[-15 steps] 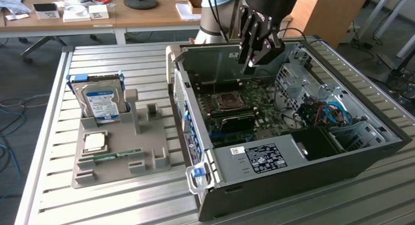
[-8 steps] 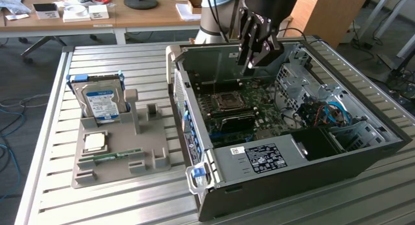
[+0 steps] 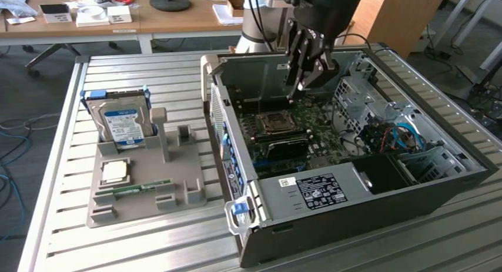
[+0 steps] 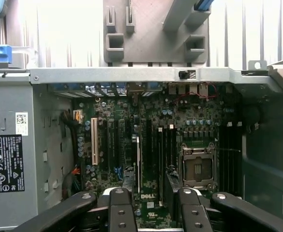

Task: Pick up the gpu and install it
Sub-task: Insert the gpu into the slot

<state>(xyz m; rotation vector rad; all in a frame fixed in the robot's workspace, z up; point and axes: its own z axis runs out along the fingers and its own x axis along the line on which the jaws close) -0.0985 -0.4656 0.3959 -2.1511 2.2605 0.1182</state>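
Gripper (image 3: 304, 87) (image 4: 153, 212) poised over the open computer case (image 3: 353, 207), fingers partly open, nothing clamped between them. Gpu (image 3: 284, 146) (image 4: 138, 159) standing on edge in a slot of the motherboard (image 3: 318, 128) (image 4: 112, 145), near the CPU socket (image 3: 276, 122) (image 4: 198, 166), just below the fingertips and apart from them. Outside the case, on the grey holder (image 3: 184, 192): hard drive (image 3: 121, 124) upright, RAM stick (image 3: 133, 190) standing on its long edge.

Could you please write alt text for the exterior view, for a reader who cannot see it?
A robot arm's open gripper hangs inside an open computer case lying on a slatted metal table, above the motherboard. At the exterior view's left, a grey holder carries a hard drive.
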